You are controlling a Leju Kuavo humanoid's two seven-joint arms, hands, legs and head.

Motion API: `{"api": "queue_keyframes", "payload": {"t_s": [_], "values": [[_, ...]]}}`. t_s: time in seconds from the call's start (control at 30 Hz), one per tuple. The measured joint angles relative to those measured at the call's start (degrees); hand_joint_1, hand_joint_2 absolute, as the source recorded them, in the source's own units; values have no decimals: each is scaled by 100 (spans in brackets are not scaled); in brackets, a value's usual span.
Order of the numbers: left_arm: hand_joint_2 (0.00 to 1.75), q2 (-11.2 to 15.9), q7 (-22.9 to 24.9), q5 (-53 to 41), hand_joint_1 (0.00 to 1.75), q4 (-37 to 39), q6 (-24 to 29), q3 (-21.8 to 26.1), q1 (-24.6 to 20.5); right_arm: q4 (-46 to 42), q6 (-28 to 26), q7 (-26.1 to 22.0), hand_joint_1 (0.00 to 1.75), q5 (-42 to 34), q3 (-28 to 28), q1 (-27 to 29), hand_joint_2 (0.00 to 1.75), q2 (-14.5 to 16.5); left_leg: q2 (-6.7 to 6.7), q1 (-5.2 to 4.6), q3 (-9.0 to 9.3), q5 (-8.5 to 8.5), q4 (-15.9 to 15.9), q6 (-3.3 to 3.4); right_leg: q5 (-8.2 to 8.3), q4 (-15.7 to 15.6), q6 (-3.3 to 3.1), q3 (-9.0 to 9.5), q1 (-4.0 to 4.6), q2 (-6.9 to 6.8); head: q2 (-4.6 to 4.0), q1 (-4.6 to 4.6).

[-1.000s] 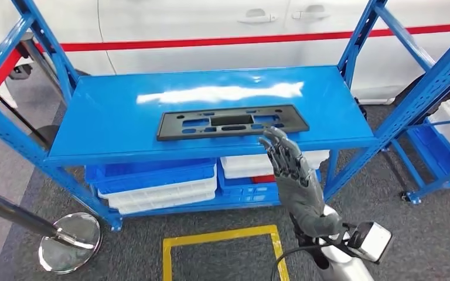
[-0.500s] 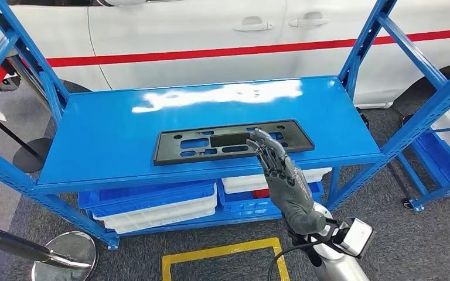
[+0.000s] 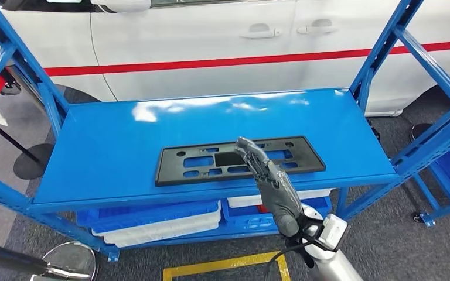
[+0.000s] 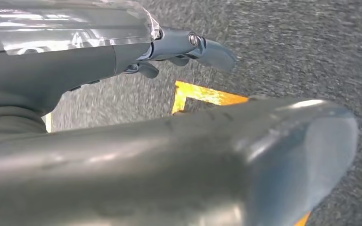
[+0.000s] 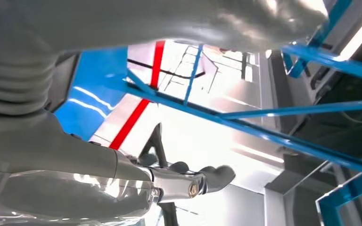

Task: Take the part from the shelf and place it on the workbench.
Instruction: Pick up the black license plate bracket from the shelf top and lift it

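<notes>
part: black flat plastic panel (image 3: 238, 160) with cut-outs, lying flat on the top deck of the blue shelf (image 3: 111, 146), toward its front edge, directly under and ahead of the right hand's fingertips
right hand: (image 3: 268, 180) reaching over the shelf's front edge, fingers (image 3: 251, 153) extended and slightly apart, hanging over the middle of the part; holding nothing; whether the tips are touching the part I can't tell
right hand, wrist cam: (image 5: 122, 155) fingers stretched out, nothing between them and the thumb, blue shelf beams (image 5: 283, 141) showing beyond
left hand: (image 4: 136, 94) hanging over grey carpet (image 4: 301, 52) with a yellow floor marking (image 4: 202, 95) below it; thumb and one finger visible, nothing seen in it; open or closed, can't tell
below the hand: blue and white bins (image 3: 152, 215) stacked on the lower deck
beyond the hand: white car (image 3: 211, 35) with a red stripe sitting behind the shelf
left of the hand: chrome stanchion base (image 3: 64, 264) standing on the floor
</notes>
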Motion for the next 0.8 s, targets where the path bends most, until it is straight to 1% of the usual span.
{"api": "queue_keyframes", "payload": {"t_s": [0.03,0.07,0.1,0.13,0.17,0.2,0.23,0.27,0.3,0.33,0.37,0.4,0.43,0.47,0.5,0.53,0.57,0.6,0.63,0.67,0.7,0.73,0.77,0.8], "values": [[0,2,9,1,0,0,20,0,4,34,-5,11,0,8,17,-35,175,-2,4,5,3,-29,58,-28,1,-29,-26,48,-8,-2,0,1],[0,4,14,2,0,0,32,0,6,67,-9,16,0,15,28,-72,175,-3,9,9,-45,-101,184,-56,-14,-53,-55,101,-17,-7,0,0],[0,5,17,2,0,1,38,0,5,97,-11,17,0,19,39,-100,175,-2,12,18,-157,-224,416,-82,-26,-76,-80,148,-30,-13,0,0],[0,5,18,3,0,1,41,-1,5,127,-14,19,0,26,51,-122,175,-2,15,32,-342,-392,756,-107,-45,-87,-100,175,-34,-21,0,0],[0,4,19,4,0,1,45,-1,6,158,-35,22,0,52,64,-137,175,-2,17,47,-576,-563,1138,-134,-64,-88,-113,185,-37,-24,0,-1],[0,4,13,5,0,1,52,-2,13,188,-87,24,0,108,82,-143,175,-3,18,62,-795,-675,1459,-159,-80,-86,-117,191,-36,-23,0,-1],[0,3,-5,6,0,0,60,-2,23,220,-184,26,0,209,100,-144,175,-3,18,75,-947,-687,1626,-178,-98,-84,-113,202,-37,-18,0,-1],[0,4,-32,6,0,0,66,-1,32,250,-314,27,0,346,116,-144,175,-4,19,82,-995,-584,1589,-187,-116,-81,-106,220,-39,-12,0,-1],[0,5,-68,4,0,0,62,-1,38,280,-468,27,0,508,129,-145,175,-3,19,87,-928,-363,1327,-187,-137,-78,-93,250,-44,-7,0,-1],[0,10,-108,-2,0,0,47,-1,41,312,-630,27,0,689,138,-145,175,-3,21,93,-785,-74,914,-183,-161,-74,-74,284,-48,-5,0,-1],[0,14,-140,-8,0,0,25,-2,39,346,-781,27,0,877,144,-145,175,-3,23,90,-650,119,523,-169,-181,-61,-52,309,-46,-6,0,-1],[0,17,-164,-16,0,0,-3,-3,35,386,-922,21,0,1068,147,-145,175,-3,24,82,-545,249,220,-138,-197,-50,-26,316,-41,-7,0,0],[0,19,-178,-22,0,0,-25,-3,35,425,-1032,14,0,1242,149,-143,175,-6,24,73,-495,314,62,-100,-207,-40,3,308,-35,-8,0,0],[0,19,-183,-26,0,0,-43,-4,38,469,-1119,0,0,1398,150,-140,175,-12,23,62,-495,298,37,-57,-208,-33,29,297,-31,-9,0,1],[0,19,-182,-30,0,0,-54,-4,44,514,-1186,-18,0,1524,150,-138,175,-23,21,62,-493,335,30,-10,-210,-34,59,286,-28,-9,0,1],[0,18,-179,-30,0,0,-57,-4,51,556,-1239,-39,0,1629,151,-136,175,-42,22,70,-484,380,15,26,-239,-18,93,287,-34,-5,0,1],[0,18,-173,-30,0,0,-59,-4,52,601,-1284,-66,0,1717,151,-139,175,-69,24,77,-478,397,-2,57,-309,61,124,261,-40,-5,0,1],[0,19,-165,-29,0,0,-59,-4,47,651,-1319,-94,0,1792,150,-143,175,-99,27,85,-473,412,-20,85,-435,246,155,182,-47,-4,0,1],[0,21,-159,-25,0,0,-59,-4,41,710,-1350,-124,0,1874,147,-146,175,-133,29,86,-473,419,-27,104,-612,551,181,44,-62,-3,0,2],[0,23,-154,-21,0,0,-59,-4,38,780,-1392,-147,0,1977,144,-146,175,-163,29,80,-479,418,-27,114,-799,951,199,-150,-71,-6,0,2],[0,27,-152,-17,0,0,-59,-4,38,860,-1465,-161,0,2124,138,-140,175,-189,29,74,-484,416,-25,119,-945,1338,211,-343,-83,-6,0,2],[0,29,-151,-14,0,0,-59,-4,40,944,-1572,-167,0,2319,130,-132,175,-215,28,66,-486,415,-24,122,-1005,1597,217,-478,-92,-7,0,2],[0,31,-150,-14,0,0,-59,-3,41,1025,-1699,-165,0,2532,123,-126,175,-237,26,61,-484,412,-22,124,-949,1636,214,-507,-97,-7,0,1],[0,32,-150,-14,0,0,-60,-3,42,1093,-1828,-159,0,2740,115,-123,175,-259,21,57,-477,410,-21,124,-795,1441,202,-418,-98,-8,0,1]]}}
